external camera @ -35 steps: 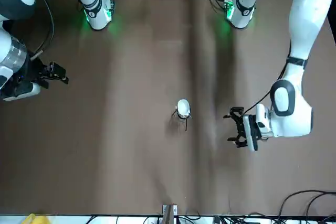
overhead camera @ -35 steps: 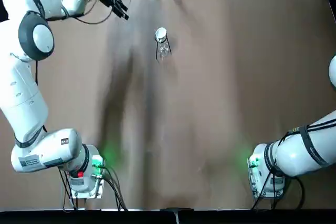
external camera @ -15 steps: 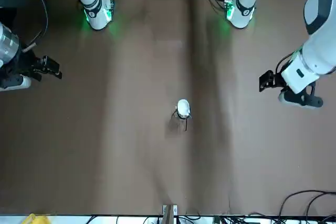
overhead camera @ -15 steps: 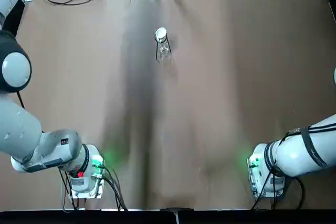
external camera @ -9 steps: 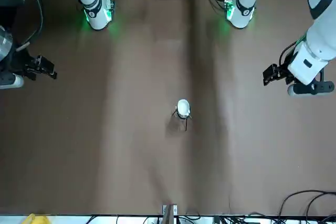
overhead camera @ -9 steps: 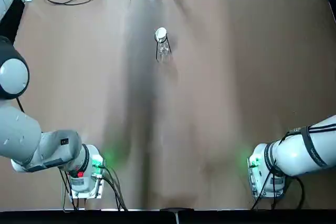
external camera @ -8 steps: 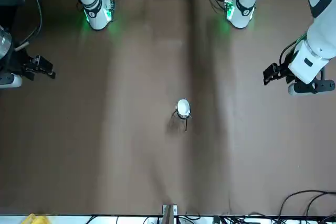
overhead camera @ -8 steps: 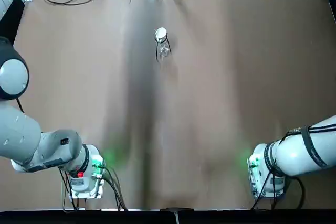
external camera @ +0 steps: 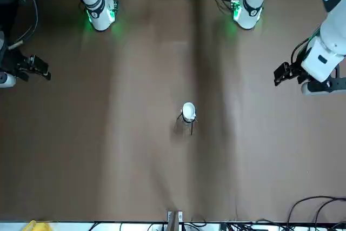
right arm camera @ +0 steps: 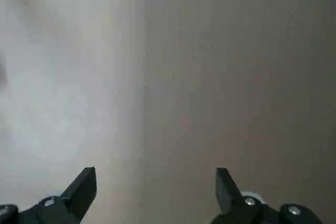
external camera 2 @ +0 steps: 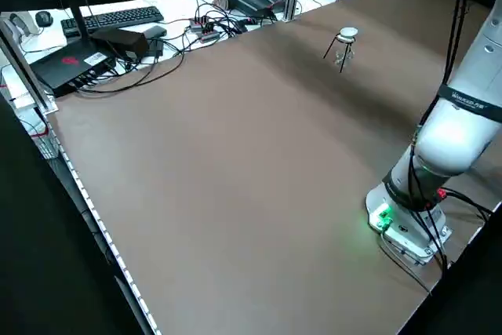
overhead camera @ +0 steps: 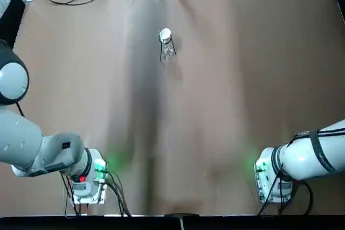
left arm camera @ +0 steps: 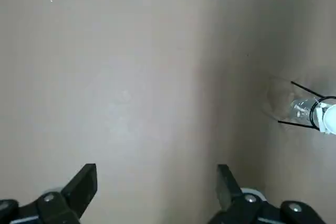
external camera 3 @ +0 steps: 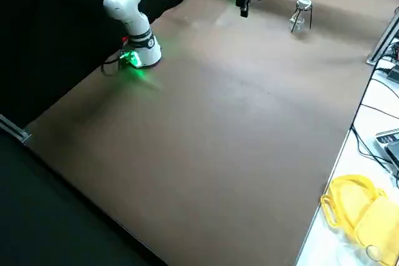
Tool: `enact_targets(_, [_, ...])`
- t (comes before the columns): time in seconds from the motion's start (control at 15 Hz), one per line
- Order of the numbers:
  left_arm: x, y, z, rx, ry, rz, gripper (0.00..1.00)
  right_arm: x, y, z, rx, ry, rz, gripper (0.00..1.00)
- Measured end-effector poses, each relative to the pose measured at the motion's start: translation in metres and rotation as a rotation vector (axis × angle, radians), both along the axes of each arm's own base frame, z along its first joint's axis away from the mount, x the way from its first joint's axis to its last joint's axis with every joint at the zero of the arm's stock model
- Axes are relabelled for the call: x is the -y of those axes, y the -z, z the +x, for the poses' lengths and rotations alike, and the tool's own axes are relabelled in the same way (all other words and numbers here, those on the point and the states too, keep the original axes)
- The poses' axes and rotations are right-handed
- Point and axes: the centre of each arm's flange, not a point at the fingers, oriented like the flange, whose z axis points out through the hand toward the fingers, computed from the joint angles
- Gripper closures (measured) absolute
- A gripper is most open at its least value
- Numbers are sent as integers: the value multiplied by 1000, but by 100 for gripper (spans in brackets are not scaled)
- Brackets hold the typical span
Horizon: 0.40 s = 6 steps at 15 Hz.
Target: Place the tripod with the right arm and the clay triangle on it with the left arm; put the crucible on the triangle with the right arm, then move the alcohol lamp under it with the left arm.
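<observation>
The lamp (external camera 3: 298,22) sits under the stand (external camera 2: 343,39), which bears the white cup (external camera: 188,110), upright on the counter (overhead camera: 210,106). Well apart from them, the left hand (left arm camera: 157,182) and right hand (right arm camera: 156,184) are both released, fingers spread and holding nothing.

Looks like clear, shiny glass on the alcohol lamp (overhead camera: 168,52), thin, dark, smooth wire on the tripod (left arm camera: 296,125), and plain white with a smooth top on the crucible (external camera 2: 349,32). Looks flat and smooth on the brown table (external camera 2: 235,154), with a soft, dull shine, and like smooth, hard plastic with a little gloss on the white shell of the left arm (external camera 2: 463,115). Looks matt and black on the left gripper (left arm camera: 157,169) and right gripper (right arm camera: 156,170), with small, shiny metal screws (left arm camera: 251,198).
</observation>
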Motion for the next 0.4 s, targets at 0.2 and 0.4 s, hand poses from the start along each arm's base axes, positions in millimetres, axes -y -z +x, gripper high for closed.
enact_targets(0.2, [-1,-7,-3,12,-4,2,0,0,0,0,-1,-2,0,0])
enact_targets(0.4, [-2,-7,-3,12,-6,3,0,-2,1,0,0,-4,0,0])
